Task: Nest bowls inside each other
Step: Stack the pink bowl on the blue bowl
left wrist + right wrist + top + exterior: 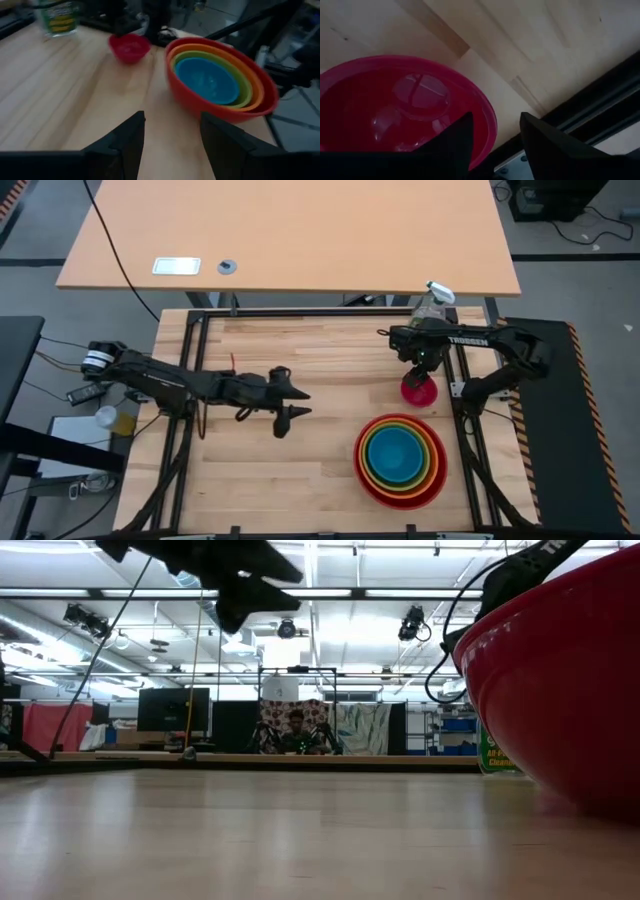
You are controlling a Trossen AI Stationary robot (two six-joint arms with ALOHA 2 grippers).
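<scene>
The small magenta-pink bowl (420,391) (129,47) stands upright on the table at the far right. My right gripper (420,375) (496,117) hangs over it, pointing down and open. One finger is above the bowl's inside, the other outside its rim. Nearer, the red bowl (400,502) (200,107) (560,690) rests on the table with orange, lime green and blue (398,455) bowls nested in it. My left gripper (303,404) (172,130) hovers open over the table's middle, aimed toward the stack and holding nothing. My right gripper straddles the pink bowl's rim (492,131) from above, fingers pointing down. A gap shows between the rim and the outer finger (545,145). I cannot tell whether the inner finger (452,145) touches the bowl. The bowl sits on the table.
A clear spray bottle (432,302) (59,17) stands at the far right corner, just behind the right arm. The black frame rail (590,115) runs close beside the pink bowl. Bare wood (250,480) lies on the table's left and near parts.
</scene>
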